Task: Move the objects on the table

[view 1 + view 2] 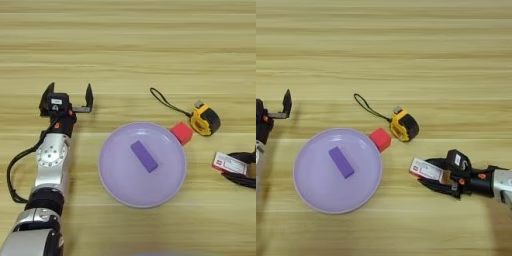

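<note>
Lilac plate [142,165] lies mid-tabletop [128,45] with the purple block [144,156] on it, the red cube [181,133] touching its far-right rim and the tape measure [205,120] just beyond. Right gripper [428,172] grasps the red-white card box [425,169] right of the plate. Left gripper [66,97], released, empty, sits left of the plate.

Wood-grain table [130,45] — bearing lilac plate [115,185], red cube [181,133], tape measure [206,120]
</note>
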You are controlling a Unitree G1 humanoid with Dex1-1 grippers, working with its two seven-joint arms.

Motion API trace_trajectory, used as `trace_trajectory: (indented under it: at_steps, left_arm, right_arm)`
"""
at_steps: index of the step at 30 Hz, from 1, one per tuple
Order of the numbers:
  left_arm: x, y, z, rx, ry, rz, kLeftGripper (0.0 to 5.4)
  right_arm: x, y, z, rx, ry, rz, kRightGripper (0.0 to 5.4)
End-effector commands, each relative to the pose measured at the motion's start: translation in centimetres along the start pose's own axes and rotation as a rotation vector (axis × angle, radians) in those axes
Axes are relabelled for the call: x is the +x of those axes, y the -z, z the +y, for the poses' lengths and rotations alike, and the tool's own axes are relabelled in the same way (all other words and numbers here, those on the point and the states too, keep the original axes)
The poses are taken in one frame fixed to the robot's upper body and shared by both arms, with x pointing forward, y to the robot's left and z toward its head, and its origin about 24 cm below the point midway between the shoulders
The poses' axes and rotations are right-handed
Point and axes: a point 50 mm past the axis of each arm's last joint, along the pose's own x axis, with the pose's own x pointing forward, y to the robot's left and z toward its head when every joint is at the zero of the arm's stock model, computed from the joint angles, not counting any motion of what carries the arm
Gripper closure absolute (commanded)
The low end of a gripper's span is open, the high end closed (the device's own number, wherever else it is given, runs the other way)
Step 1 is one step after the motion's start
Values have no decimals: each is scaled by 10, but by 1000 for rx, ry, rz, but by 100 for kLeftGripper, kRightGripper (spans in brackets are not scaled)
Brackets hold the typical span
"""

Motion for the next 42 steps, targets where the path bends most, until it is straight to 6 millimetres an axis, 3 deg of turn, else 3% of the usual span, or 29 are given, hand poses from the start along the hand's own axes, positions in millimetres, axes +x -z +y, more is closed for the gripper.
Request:
trace_trajectory:
  at_steps: [1,15,26,36,42]
  left_arm:
    - [-1,1,0,6,8,10,0]
    - [0,2,-1,7,10,12,0]
    - [1,2,-4,7,12,13,0]
    - [1,2,-6,4,11,13,0]
    - [1,2,-8,2,12,11,0]
  right_arm:
    - [-4,6,1,6,-6,51,331]
    - [-7,-22,-3,-70,10,-62,332]
    - [-1,-66,9,-205,-48,-197,332]
    - [34,-116,26,-369,-193,-262,332]
    - [64,-132,27,-392,-242,-270,332]
